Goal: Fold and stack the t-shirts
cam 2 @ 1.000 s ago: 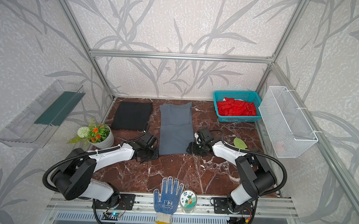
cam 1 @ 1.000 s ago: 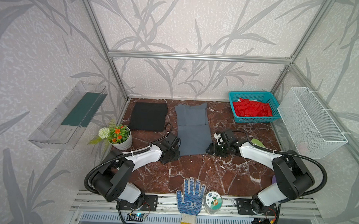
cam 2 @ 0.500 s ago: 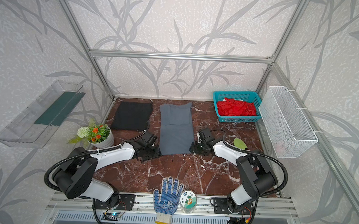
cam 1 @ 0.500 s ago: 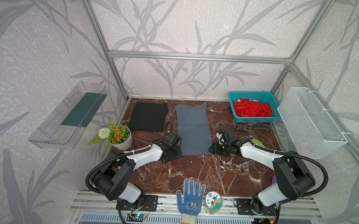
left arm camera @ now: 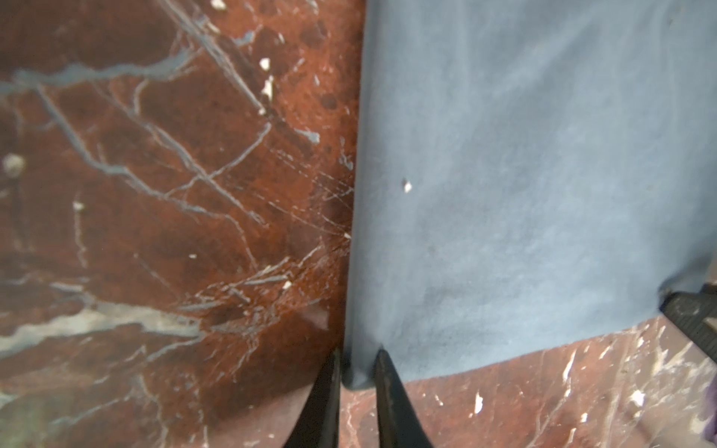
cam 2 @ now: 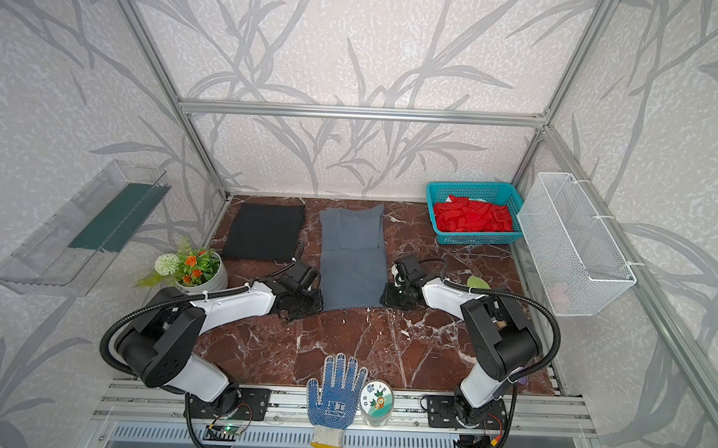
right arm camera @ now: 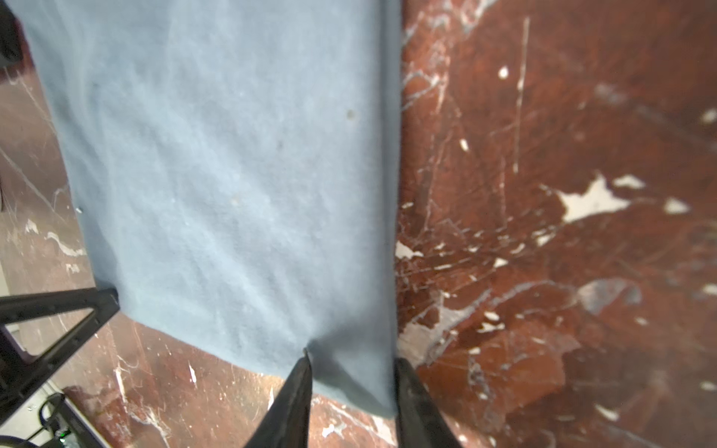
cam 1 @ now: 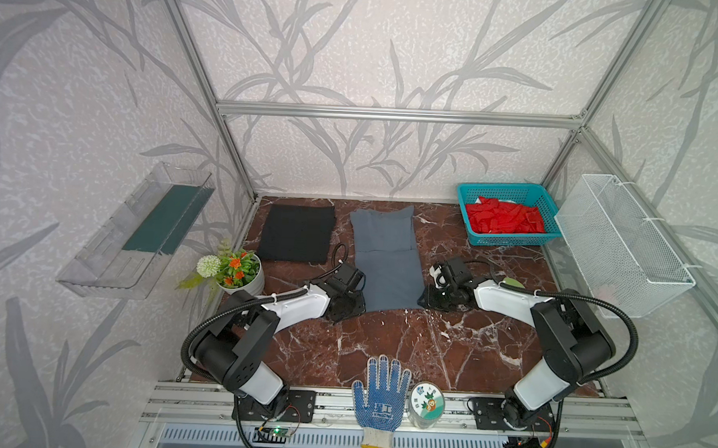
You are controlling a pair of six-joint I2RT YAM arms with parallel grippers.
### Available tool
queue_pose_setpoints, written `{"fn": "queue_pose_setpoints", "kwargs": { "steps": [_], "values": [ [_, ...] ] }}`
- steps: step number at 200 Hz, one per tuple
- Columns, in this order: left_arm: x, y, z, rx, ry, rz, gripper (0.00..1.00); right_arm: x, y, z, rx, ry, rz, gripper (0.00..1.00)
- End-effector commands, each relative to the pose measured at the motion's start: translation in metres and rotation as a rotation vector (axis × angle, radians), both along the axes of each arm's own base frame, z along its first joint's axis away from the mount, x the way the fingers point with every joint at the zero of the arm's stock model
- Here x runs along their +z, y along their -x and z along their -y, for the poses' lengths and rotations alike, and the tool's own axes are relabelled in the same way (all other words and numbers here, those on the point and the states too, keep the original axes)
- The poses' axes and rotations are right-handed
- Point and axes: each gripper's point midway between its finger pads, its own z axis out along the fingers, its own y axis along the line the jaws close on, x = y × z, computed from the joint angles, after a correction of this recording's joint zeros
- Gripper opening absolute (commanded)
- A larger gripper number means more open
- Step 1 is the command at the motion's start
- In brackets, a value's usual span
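A slate grey t-shirt [cam 1: 387, 259] [cam 2: 353, 258], folded into a long strip, lies flat mid-table in both top views. To its left a black t-shirt [cam 1: 298, 233] [cam 2: 265, 231] rests folded near the back. My left gripper [cam 1: 360, 306] [left arm camera: 357, 368] is at the grey strip's near left corner, shut on that corner, which shows pinched between the jaws in the left wrist view. At the near right corner sits my right gripper [cam 1: 422, 300] [right arm camera: 351, 364]. Its fingers [right arm camera: 291, 399] stand apart astride the corner, and the cloth puckers at one tip.
A flower pot [cam 1: 238, 269] stands left of the left arm. A teal basket [cam 1: 466, 196] of red pieces sits back right, beside a white wire basket [cam 1: 622, 245] on the right wall. A blue-dotted glove [cam 1: 379, 392] and a round tin [cam 1: 426, 402] lie on the front rail.
Both grippers have narrowed at the grey shirt's near corners. The left one has closed onto its corner; the right one's jaws have come closer together around its corner.
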Motion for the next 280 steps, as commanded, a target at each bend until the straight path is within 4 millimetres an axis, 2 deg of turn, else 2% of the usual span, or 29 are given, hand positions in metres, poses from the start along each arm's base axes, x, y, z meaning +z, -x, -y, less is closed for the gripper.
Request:
{"fn": "queue_pose_setpoints", "kwargs": {
  "steps": [1,14,32,54,105,140,172,195,219,250,280],
  "values": [
    [-0.008,0.01,-0.006,0.007,-0.028,-0.045,0.08,-0.006,0.012,-0.002,0.023,-0.012,-0.055,0.24],
    [-0.007,0.009,-0.004,0.003,-0.015,-0.041,0.0,-0.003,0.013,-0.004,0.028,-0.029,-0.051,0.16],
    [0.0,0.009,-0.001,-0.005,0.001,-0.031,0.0,0.004,0.017,-0.003,0.039,-0.038,-0.04,0.0],
    [0.013,0.017,-0.004,-0.028,-0.006,-0.021,0.0,0.017,0.026,0.002,0.036,-0.049,-0.014,0.0],
    [0.045,0.062,-0.02,-0.103,-0.008,-0.03,0.0,0.056,0.066,0.02,0.037,-0.079,0.031,0.0],
    [0.08,0.091,-0.022,-0.193,0.053,-0.002,0.0,0.091,0.094,0.027,0.039,-0.129,0.064,0.0],
    [0.116,0.104,-0.029,-0.232,0.077,0.055,0.0,0.115,0.11,0.03,0.046,-0.171,0.082,0.0],
    [0.135,0.1,-0.028,-0.238,0.09,0.106,0.0,0.121,0.107,0.032,0.007,-0.182,0.093,0.0],
    [0.147,0.081,-0.026,-0.213,0.08,0.184,0.0,0.124,0.099,0.034,-0.015,-0.16,0.106,0.0],
    [0.16,0.049,-0.025,-0.151,0.049,0.291,0.0,0.133,0.076,0.034,-0.041,-0.132,0.126,0.0],
    [0.165,0.017,-0.015,-0.133,0.018,0.299,0.0,0.146,0.047,0.032,-0.047,-0.124,0.169,0.0]
  ]
}}
